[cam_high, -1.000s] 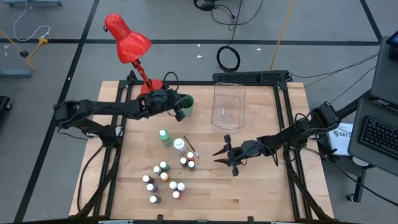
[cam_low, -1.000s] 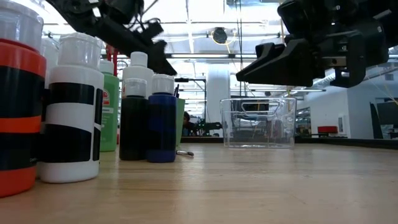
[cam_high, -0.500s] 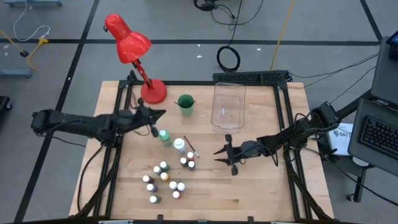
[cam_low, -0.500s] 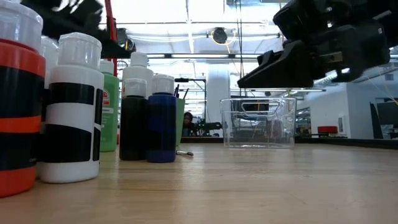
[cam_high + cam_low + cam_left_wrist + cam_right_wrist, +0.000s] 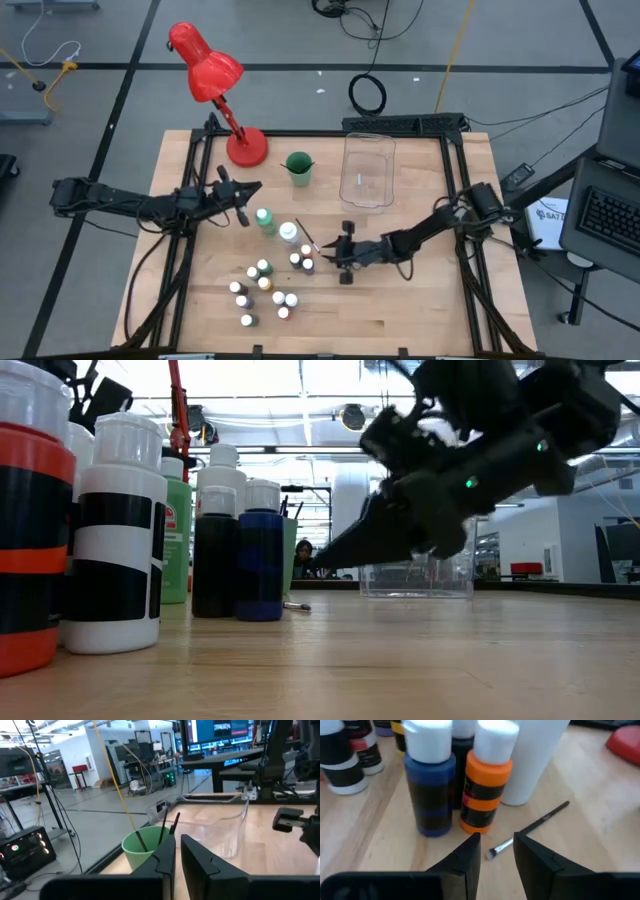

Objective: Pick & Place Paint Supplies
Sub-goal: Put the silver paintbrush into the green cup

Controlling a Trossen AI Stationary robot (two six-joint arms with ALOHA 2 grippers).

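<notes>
A thin dark-handled brush [image 5: 535, 825] lies flat on the wood beside a blue bottle [image 5: 432, 790], an orange bottle [image 5: 485, 790] and the tall white bottle [image 5: 535, 760]. My right gripper [image 5: 497, 845] hangs low over the table, open, with its fingertips on either side of the brush's bristle end and touching nothing. In the high view it [image 5: 335, 251] is right of the small bottles [image 5: 262, 285]. My left gripper [image 5: 252, 188] is shut and empty, left of the tall green bottle [image 5: 264, 220]. It points at the green cup [image 5: 145, 850], which holds brushes.
A clear plastic bin [image 5: 367, 168] stands at the far middle, right of the green cup [image 5: 297, 167]. A red desk lamp [image 5: 215, 80] stands at the far left corner. Bare wood lies right of and nearer than my right gripper.
My left gripper has drawn back from the green cup toward the table's left edge and sunk a little. My right gripper has gone down and toward the table's left, up to the brush and bottles, rolling as it went.
</notes>
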